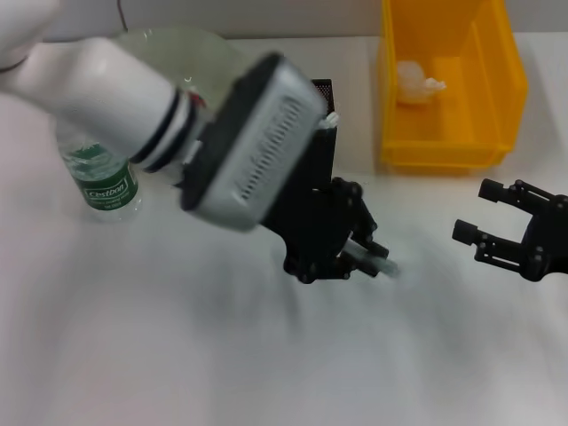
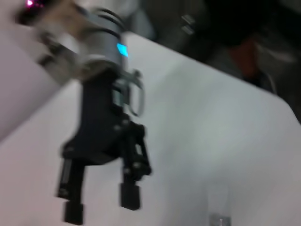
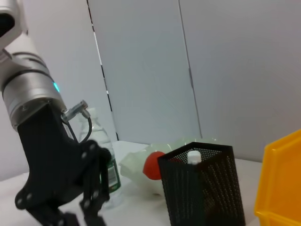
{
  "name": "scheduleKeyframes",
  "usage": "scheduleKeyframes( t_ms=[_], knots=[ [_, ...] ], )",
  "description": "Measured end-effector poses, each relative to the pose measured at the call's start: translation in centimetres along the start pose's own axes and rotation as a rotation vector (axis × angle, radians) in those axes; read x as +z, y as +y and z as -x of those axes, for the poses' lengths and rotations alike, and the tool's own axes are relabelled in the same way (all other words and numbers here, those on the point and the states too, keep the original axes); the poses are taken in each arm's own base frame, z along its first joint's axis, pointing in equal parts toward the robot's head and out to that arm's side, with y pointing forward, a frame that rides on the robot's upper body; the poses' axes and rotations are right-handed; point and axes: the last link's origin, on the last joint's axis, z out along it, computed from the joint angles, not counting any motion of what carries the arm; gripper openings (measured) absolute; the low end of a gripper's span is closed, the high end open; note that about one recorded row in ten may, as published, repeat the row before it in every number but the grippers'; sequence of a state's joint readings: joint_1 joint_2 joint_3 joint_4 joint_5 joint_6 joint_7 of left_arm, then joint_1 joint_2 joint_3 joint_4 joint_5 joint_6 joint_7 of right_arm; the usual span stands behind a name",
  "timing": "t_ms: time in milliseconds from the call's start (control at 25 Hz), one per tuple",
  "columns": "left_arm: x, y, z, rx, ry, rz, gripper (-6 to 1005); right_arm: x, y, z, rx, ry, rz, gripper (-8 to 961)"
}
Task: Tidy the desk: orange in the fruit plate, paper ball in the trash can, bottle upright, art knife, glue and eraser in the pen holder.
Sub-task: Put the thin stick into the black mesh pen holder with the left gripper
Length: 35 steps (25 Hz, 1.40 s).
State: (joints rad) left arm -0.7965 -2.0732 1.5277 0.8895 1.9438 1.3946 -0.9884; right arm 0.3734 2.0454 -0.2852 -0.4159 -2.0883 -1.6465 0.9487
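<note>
My left gripper (image 1: 377,257) hangs low over the table just in front of the black mesh pen holder (image 1: 318,164). It is shut on a slim grey thing (image 1: 383,264) that looks like the art knife. A white-capped glue (image 3: 194,155) stands inside the holder (image 3: 202,188). The bottle (image 1: 102,177) stands upright at the left. The orange (image 3: 151,165) lies in the pale fruit plate (image 3: 134,165). The paper ball (image 1: 415,80) lies in the yellow bin (image 1: 444,146). My right gripper (image 1: 475,213) is open and empty at the right. The eraser is not in view.
The left arm covers much of the table's far left and part of the fruit plate (image 1: 169,44). The yellow bin stands at the back right, beside the pen holder. The left wrist view shows the right gripper (image 2: 101,207) over bare white table.
</note>
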Motion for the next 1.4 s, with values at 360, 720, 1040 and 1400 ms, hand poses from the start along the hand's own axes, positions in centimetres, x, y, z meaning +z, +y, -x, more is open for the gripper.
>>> scheduleKeyframes(
  t_ms=[360, 720, 1040, 1400],
  knots=[
    [-0.9, 4.3, 1.8, -0.297, 0.244, -0.282, 148, 0.0, 0.1, 0.0, 0.002, 0.009, 0.01, 791],
    [0.2, 8.1, 3.1, -0.473, 0.427, -0.563, 149, 0.2, 0.0, 0.3, -0.007, 0.003, 0.02, 791],
    [0.8, 9.5, 3.4, -0.514, 0.472, -0.712, 145, 0.3, 0.1, 0.4, -0.009, -0.002, 0.027, 791],
    [1.1, 9.3, 3.3, -0.651, 0.533, -0.879, 144, 0.9, 0.0, 0.7, -0.017, -0.008, 0.04, 791]
  ],
)
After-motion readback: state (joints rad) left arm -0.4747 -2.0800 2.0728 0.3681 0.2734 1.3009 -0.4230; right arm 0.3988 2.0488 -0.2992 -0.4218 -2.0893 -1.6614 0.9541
